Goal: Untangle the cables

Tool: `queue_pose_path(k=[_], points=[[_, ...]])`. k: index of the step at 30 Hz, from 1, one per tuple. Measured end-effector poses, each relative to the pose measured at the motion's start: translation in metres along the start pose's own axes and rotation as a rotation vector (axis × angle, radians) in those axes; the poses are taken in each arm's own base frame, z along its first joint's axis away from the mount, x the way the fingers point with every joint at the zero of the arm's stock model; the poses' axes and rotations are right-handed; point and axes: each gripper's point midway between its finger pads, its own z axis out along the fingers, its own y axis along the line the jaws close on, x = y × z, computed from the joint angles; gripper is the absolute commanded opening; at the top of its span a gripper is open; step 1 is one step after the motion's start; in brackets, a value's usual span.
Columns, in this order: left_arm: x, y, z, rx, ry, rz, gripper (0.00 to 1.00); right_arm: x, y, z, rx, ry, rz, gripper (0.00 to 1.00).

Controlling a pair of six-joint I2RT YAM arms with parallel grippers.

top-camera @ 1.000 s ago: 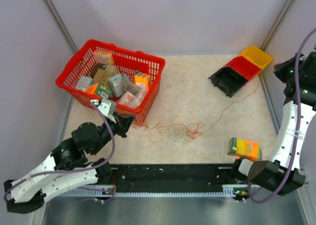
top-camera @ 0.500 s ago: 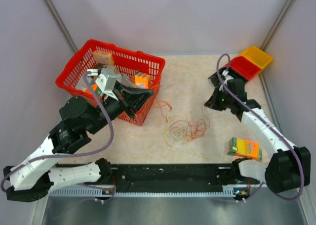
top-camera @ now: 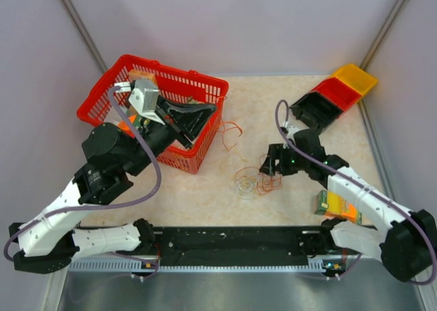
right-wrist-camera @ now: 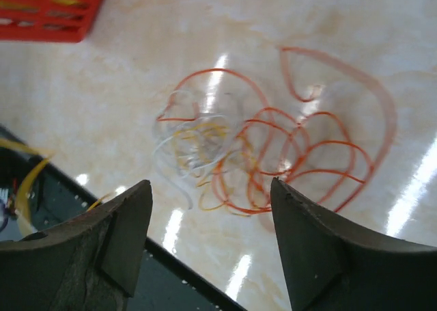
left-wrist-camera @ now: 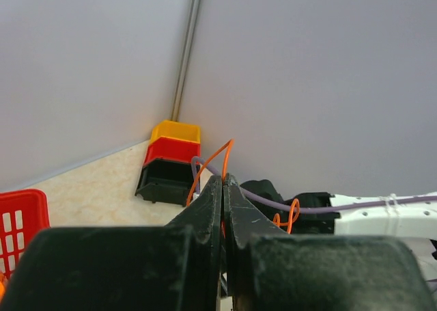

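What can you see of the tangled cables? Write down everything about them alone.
The cables are hair-thin wires, mostly orange and red with a few whitish and yellowish strands. They are looped into a loose, flat tangle lying on the pale table. One orange strand is pinched in the shut left pincer, raised off the table. The open right pincer hovers over the tangle, apparently not touching it.

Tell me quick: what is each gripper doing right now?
Left gripper: closed, pinching an orange cable.
Right gripper: open, holding nothing, above the cable tangle.
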Motion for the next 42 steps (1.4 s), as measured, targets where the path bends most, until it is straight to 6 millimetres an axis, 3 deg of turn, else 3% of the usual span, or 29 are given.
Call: queue_pose_path(k=[5, 7, 10, 13, 17, 23, 29, 31, 32, 35, 39, 42], points=[[0.015, 0.006, 0.007, -0.026, 0.027, 0.002, 0.0, 0.006, 0.081, -0.019, -0.236, -0.107, -0.197, 0.83], [0.022, 0.008, 0.008, -0.033, 0.039, 0.003, 0.0, 0.001, 0.104, -0.031, -0.328, -0.187, -0.257, 0.89], [0.024, 0.008, 0.008, -0.035, 0.044, 0.0, 0.0, -0.008, 0.119, -0.045, -0.423, -0.32, -0.317, 0.92], [0.022, 0.008, 0.007, -0.033, 0.038, -0.003, 0.0, -0.01, 0.127, -0.047, -0.499, -0.401, -0.351, 0.9], [0.014, 0.006, 0.003, -0.027, 0.017, -0.017, 0.0, -0.014, 0.138, -0.04, -0.566, -0.43, -0.349, 0.81], [0.004, 0.002, 0.0, -0.008, -0.015, -0.036, 0.0, -0.025, 0.142, -0.03, -0.563, -0.459, -0.363, 0.76], [0.004, -0.001, 0.0, 0.008, -0.013, -0.038, 0.0, -0.046, 0.164, -0.038, -0.639, -0.54, -0.397, 0.45], [0.004, -0.002, 0.0, 0.01, -0.016, -0.039, 0.0, -0.052, 0.173, -0.04, -0.683, -0.56, -0.396, 0.22], [0.004, -0.002, 0.0, 0.01, -0.017, -0.041, 0.0, -0.053, 0.179, -0.041, -0.718, -0.567, -0.385, 0.04], [0.006, -0.001, 0.0, 0.009, -0.014, -0.041, 0.0, -0.056, 0.186, -0.04, -0.761, -0.579, -0.364, 0.0], [0.005, 0.001, -0.003, 0.0, -0.014, -0.032, 0.0, -0.063, 0.172, -0.026, -0.669, -0.577, -0.272, 0.0], [-0.002, 0.003, -0.009, -0.008, -0.028, -0.023, 0.0, -0.063, 0.13, -0.002, -0.45, -0.551, -0.164, 0.0]])
